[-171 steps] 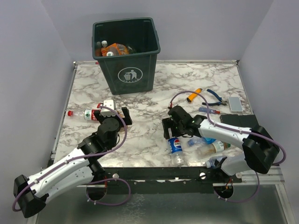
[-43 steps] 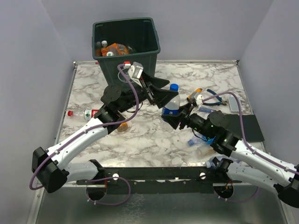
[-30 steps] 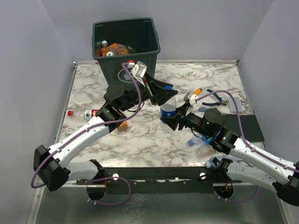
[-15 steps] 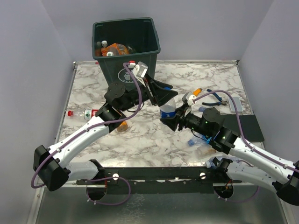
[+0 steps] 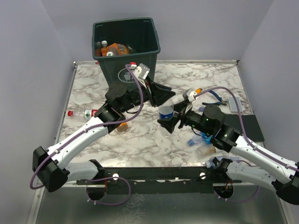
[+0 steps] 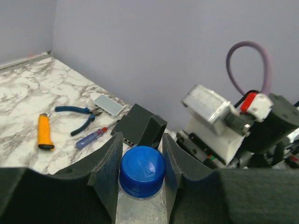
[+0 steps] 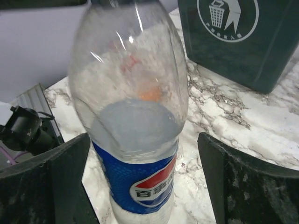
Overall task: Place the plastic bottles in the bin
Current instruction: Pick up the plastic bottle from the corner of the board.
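Pinching clear bottle (image 7: 135, 116), round blue cap (image 6: 142, 171) — left tool (image 6: 140, 158), right tool (image 7: 145, 179) splayed

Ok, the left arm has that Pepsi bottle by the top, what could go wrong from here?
The left end effector pinches the Pepsi bottle only at its capped top, so it might swing or slip out. The right end effector, open, flanks its label; withdrawing could knock it.

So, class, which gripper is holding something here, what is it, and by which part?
The left gripper holds the bottle by its top, at the neck and blue cap. The right gripper is open either side of the bottle's body, not touching.
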